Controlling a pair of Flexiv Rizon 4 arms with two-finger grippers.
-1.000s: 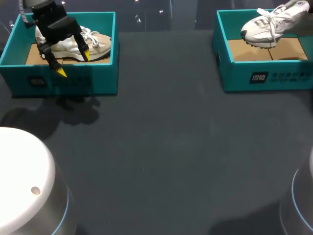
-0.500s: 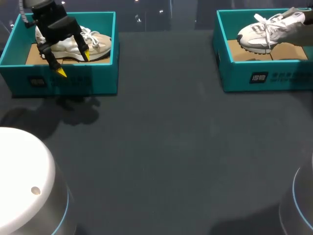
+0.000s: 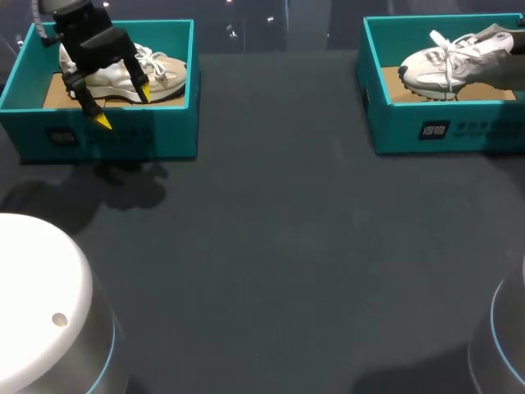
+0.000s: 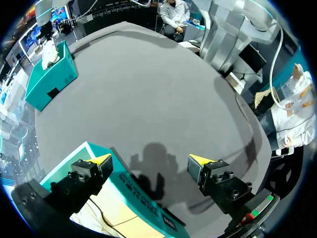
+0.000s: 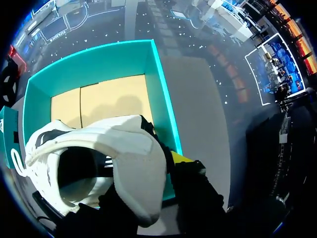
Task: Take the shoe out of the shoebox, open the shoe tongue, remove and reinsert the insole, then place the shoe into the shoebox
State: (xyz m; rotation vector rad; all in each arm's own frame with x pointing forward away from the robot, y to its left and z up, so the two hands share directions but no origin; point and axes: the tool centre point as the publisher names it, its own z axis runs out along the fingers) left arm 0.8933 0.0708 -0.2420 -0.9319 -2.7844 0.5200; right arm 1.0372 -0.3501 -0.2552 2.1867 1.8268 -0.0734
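Seemingly the shoe (image 3: 447, 61) hangs by its heel in the right hand (image 5: 148, 173).

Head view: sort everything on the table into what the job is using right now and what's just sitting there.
In use: white shoe, in the right jaws, shut on its heel; right shoebox beneath it.
Sitting idle, likely: beige shoe; left shoebox holding it; left jaws, open, over that box's front wall.

Wide open surface (image 3: 279, 246) in the middle, easy passing. The left shoebox (image 3: 139, 135) is crowded by the beige shoe (image 3: 168, 74), with the left gripper (image 3: 123, 108) above. The white shoe (image 3: 435, 61) is held over the right shoebox (image 3: 443, 131).
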